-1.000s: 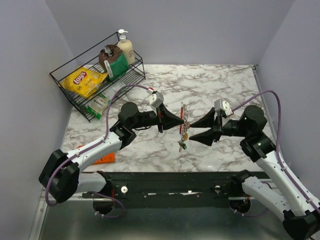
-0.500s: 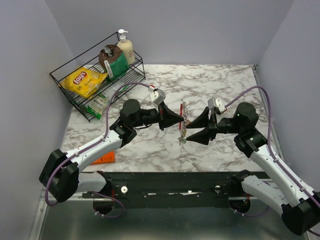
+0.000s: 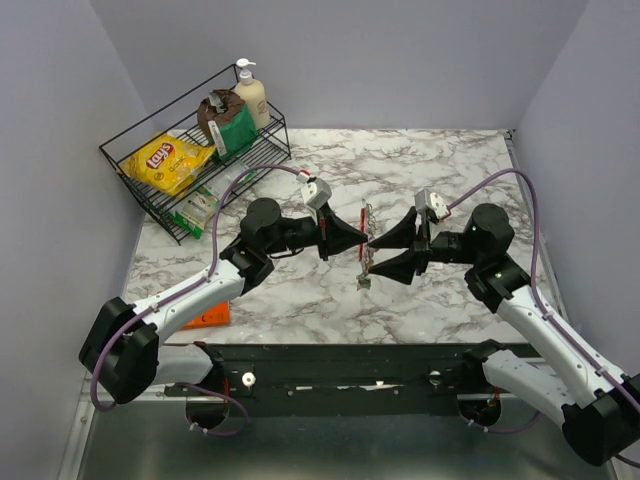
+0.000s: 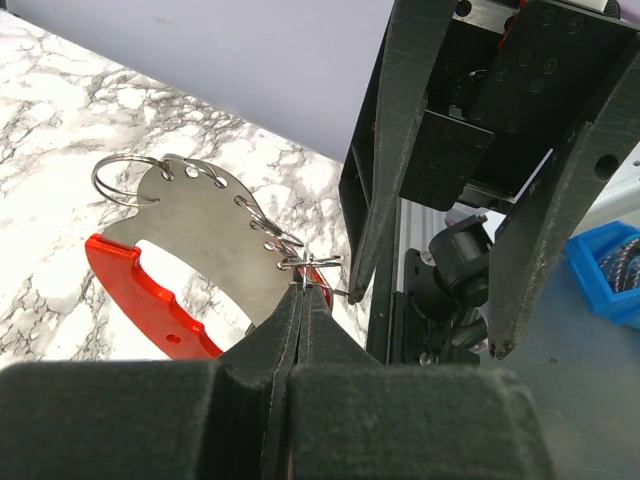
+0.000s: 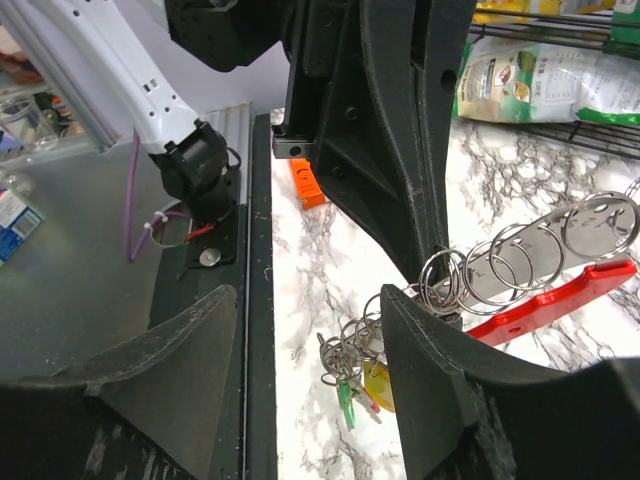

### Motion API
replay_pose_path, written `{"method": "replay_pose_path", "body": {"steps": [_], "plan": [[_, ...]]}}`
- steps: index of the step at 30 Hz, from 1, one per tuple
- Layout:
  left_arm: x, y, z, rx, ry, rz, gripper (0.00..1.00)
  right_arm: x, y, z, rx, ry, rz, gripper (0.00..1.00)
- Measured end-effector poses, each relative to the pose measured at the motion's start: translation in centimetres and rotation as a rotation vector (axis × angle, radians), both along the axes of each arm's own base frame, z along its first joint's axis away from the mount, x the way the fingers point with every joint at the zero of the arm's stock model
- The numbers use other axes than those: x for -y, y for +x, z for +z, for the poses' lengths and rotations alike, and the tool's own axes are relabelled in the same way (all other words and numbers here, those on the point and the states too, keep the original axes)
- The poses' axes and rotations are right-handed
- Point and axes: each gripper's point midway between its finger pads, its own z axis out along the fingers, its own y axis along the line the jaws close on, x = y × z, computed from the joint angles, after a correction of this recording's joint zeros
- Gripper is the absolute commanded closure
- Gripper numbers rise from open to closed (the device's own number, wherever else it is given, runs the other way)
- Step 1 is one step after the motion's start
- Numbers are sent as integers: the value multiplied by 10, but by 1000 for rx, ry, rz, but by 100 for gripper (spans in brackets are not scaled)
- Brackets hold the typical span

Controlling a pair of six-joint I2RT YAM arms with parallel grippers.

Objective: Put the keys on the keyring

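The keyring (image 3: 364, 222), a silvery plate (image 4: 200, 225) with a red curved loop (image 4: 140, 290), hangs in the air above the table's middle. My left gripper (image 3: 357, 243) is shut on the plate's edge (image 4: 303, 285). A chain of split rings runs down from it to the keys (image 3: 365, 281), whose green and yellow heads (image 5: 352, 388) dangle well above the marble. My right gripper (image 3: 372, 257) faces the left one, open (image 5: 310, 300). The ring chain lies against the inner side of one of its fingers (image 5: 430, 350).
A black wire rack (image 3: 150, 190) at the back left holds a yellow chips bag (image 3: 168, 160), a green packet and a soap bottle (image 3: 250, 95). A flat orange packet (image 3: 213, 317) lies by the left arm near the table's front edge.
My right gripper has moved left toward the keyring and its jaws have widened a little. The hanging keys are now just beyond its fingertips. The left gripper has held still.
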Motion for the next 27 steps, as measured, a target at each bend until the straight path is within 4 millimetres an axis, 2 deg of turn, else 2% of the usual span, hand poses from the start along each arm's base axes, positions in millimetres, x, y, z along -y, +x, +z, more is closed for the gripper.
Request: {"method": "replay_pose_path", "body": {"steps": [12,17,27], "plan": [[0,1,3,15,-8,3,100,3,9,5,23,7,-71,32],[0,0,8,36,-25,-7,100,5,22,5,29,6,-143,29],[-1,0,11,45,-31,-5,100,14,27,21,80,36,-235,25]]}}
